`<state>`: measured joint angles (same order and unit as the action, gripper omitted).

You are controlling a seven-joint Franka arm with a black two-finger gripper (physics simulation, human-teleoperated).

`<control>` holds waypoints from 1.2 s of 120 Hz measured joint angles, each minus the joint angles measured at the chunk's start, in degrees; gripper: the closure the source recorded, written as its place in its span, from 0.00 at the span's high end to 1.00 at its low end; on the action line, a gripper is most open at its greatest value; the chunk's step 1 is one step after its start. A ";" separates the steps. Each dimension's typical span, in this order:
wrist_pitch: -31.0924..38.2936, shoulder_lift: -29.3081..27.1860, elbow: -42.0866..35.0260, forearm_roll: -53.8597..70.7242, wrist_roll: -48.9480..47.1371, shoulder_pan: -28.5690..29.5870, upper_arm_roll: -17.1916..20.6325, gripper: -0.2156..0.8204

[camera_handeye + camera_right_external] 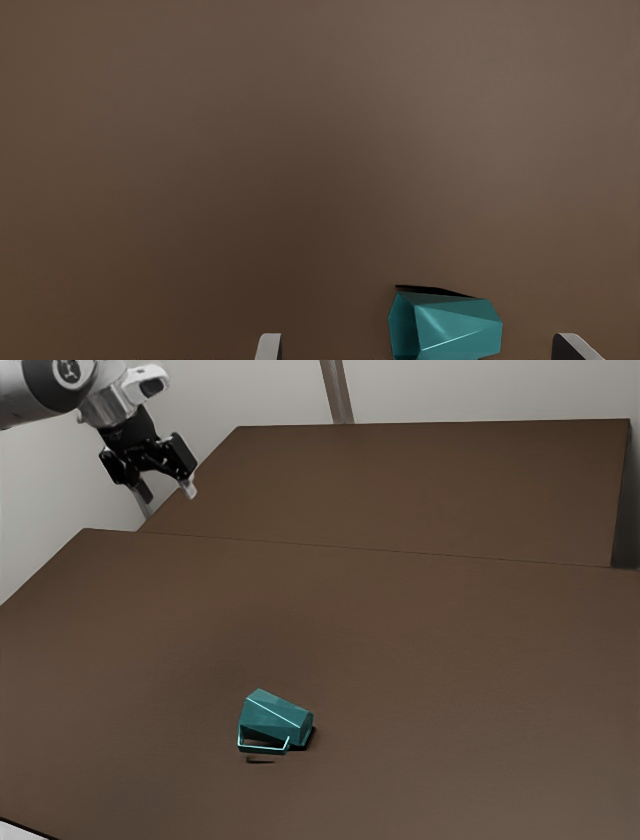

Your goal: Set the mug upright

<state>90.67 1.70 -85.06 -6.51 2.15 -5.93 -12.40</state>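
A teal faceted mug (274, 716) lies on its side on the brown table, its handle toward the near edge of the exterior view. My gripper (167, 488) is high above the table at the exterior view's upper left, well apart from the mug. In the wrist view the mug (457, 325) appears between the two widely spaced fingertips of the gripper (417, 346), some distance below them, with its open mouth facing one fingertip's side. The gripper is open and holds nothing. The mug's handle is hidden in the wrist view.
The brown table (420, 650) stretches around the mug on all sides. Behind it rises a brown surface (420, 490) past a thin seam, with a pale wall (480, 390) beyond. A pale corner piece (18, 832) shows at the exterior view's lower left.
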 joint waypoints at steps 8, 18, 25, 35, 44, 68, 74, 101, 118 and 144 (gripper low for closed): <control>0.95 -1.17 -2.57 -1.40 0.13 -0.50 -0.51 0.77; 4.34 -2.51 -8.22 -4.57 0.25 -1.23 -1.34 0.77; 7.01 -2.64 -12.15 -6.94 0.35 -1.26 -1.59 0.77; 10.75 -2.74 -19.79 -14.45 1.55 -1.58 -2.53 0.77; 14.52 -2.76 -28.10 -22.77 4.10 -1.38 -3.06 0.77; 20.06 -2.65 -41.26 -32.29 13.58 0.87 -3.46 0.77; 20.89 -2.64 -43.04 -33.33 15.74 1.66 -3.49 0.77; 22.79 0.08 -49.02 -42.24 25.92 6.24 -3.51 0.77; 23.34 1.45 -52.38 -49.72 32.28 7.68 -3.52 0.77; 23.02 1.52 -54.43 -59.35 41.35 5.67 -3.51 0.77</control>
<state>113.69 3.22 -139.49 -65.86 43.50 -0.27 -15.90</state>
